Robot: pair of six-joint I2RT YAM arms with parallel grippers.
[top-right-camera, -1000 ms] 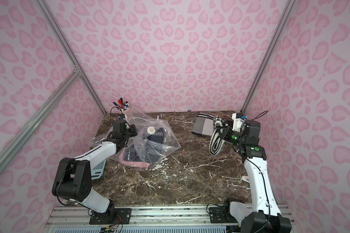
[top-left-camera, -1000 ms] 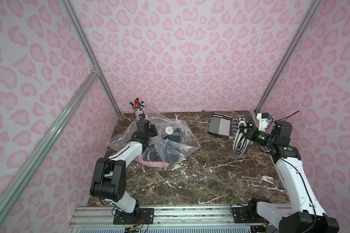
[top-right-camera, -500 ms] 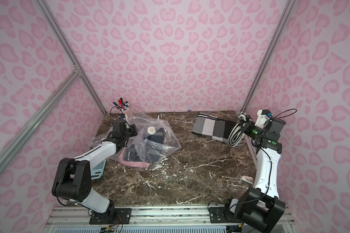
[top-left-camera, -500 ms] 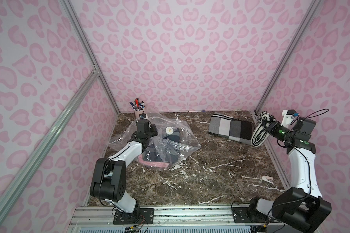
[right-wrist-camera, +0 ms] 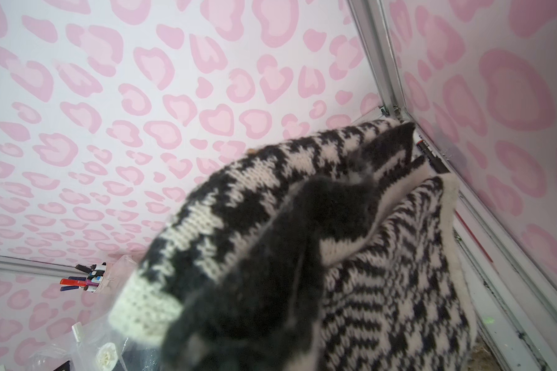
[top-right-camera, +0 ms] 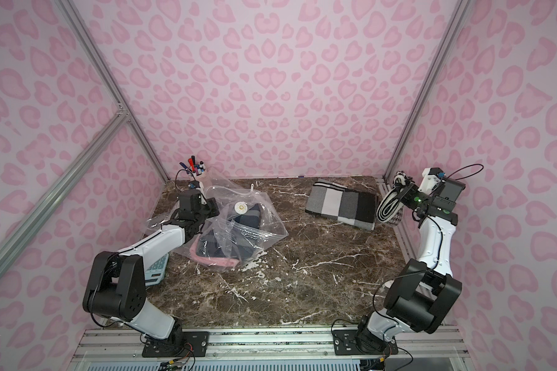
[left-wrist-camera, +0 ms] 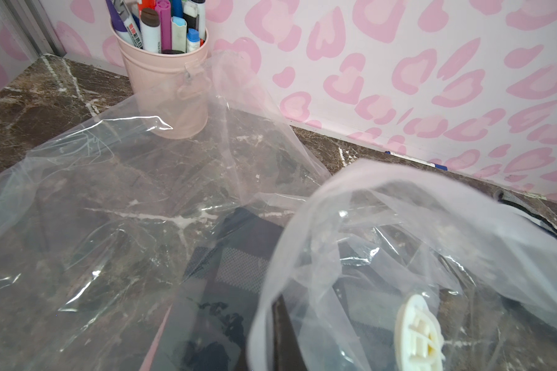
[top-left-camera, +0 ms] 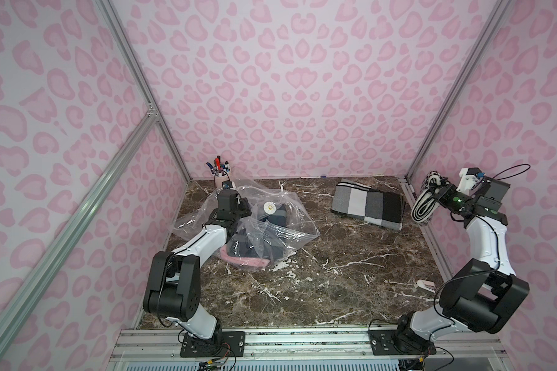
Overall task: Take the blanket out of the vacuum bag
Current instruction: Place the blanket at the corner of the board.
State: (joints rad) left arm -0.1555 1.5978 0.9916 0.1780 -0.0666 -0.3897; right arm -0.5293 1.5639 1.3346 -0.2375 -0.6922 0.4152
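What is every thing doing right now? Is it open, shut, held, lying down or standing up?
vacuum bag: crumpled on the table, folded cloths inside.
valve cap: on the bag, facing up.
left gripper: fingers shut on the bag's plastic.
right gripper: fingers shut on the knit blanket.
knit blanket: folded, held off the table.
grey checked blanket: folded, lying flat on the table.
pen cup: upright, full of markers.

— What do you see around there?
— I see pink-spotted walls (top-left-camera: pixel 270 80) on three sides, aluminium posts (top-left-camera: pixel 133 64) in the corners. One wall rises ahead of the left jaws.
— Underneath?
— A dark brown marble tabletop (top-left-camera: pixel 303 279), white-veined, evenly lit.
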